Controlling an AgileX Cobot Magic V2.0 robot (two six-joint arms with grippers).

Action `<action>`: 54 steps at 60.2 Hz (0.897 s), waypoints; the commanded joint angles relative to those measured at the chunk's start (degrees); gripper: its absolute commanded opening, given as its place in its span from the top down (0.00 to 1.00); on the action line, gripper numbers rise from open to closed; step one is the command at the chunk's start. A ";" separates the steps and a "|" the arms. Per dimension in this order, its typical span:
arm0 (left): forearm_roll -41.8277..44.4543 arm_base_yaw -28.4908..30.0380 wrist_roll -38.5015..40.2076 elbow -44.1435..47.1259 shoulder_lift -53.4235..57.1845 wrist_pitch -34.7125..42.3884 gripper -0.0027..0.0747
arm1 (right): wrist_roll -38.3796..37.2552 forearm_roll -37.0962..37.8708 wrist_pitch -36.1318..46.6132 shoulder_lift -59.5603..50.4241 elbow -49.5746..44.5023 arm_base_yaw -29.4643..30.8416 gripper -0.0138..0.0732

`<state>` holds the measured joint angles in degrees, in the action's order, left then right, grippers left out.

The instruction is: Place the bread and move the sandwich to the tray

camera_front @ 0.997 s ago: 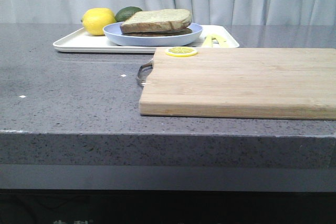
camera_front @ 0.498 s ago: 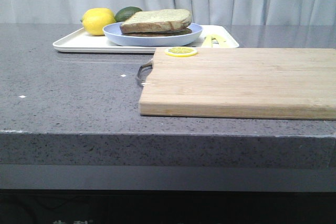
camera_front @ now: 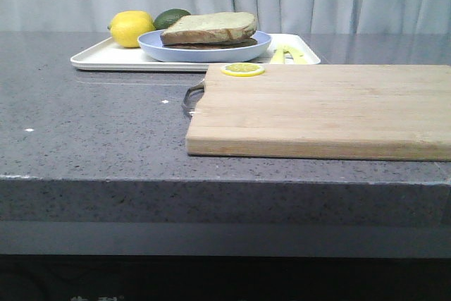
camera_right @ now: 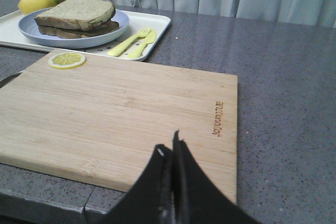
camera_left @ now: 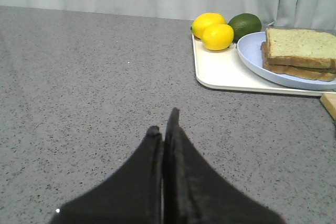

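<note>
The sandwich (camera_front: 210, 29) lies on a round pale-blue plate (camera_front: 158, 51), and the plate stands on the white tray (camera_front: 99, 60) at the back left. Its top layer is the thick, pale tan-greenish bread (camera_front: 211, 22) with a brown crust, over a darker slice. Neither gripper appears in the front view. My left gripper (camera_left: 164, 121) is shut and empty over bare grey counter, well short of the tray (camera_left: 220, 74). My right gripper (camera_right: 168, 142) is shut and empty above the near edge of the cutting board, far from the sandwich (camera_right: 76, 14).
A wooden cutting board (camera_front: 317, 107) with a metal handle fills the right of the counter, a lemon slice (camera_front: 243, 69) at its far corner. Lemons (camera_front: 132, 27), an avocado (camera_front: 171, 16) and a yellow fork and knife (camera_right: 134, 43) share the tray. A curtain hangs behind.
</note>
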<state>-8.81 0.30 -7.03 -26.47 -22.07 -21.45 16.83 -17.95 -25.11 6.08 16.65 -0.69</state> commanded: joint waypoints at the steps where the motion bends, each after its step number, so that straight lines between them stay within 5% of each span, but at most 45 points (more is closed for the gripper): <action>1: -0.78 -0.17 0.45 -1.50 -0.37 4.77 0.99 | 0.12 0.05 4.32 0.61 1.45 -0.10 0.91; 32: -0.90 -0.17 0.45 -1.10 -0.37 5.29 0.99 | 0.12 0.05 4.32 0.61 1.45 -0.10 0.91; 54: 5.80 -2.21 8.23 13.42 14.50 9.59 0.99 | 0.12 0.05 4.32 0.61 1.45 -0.10 0.91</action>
<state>-3.68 -1.24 -0.66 -14.14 -10.51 -17.75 16.83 -17.95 -25.11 6.08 16.65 -0.69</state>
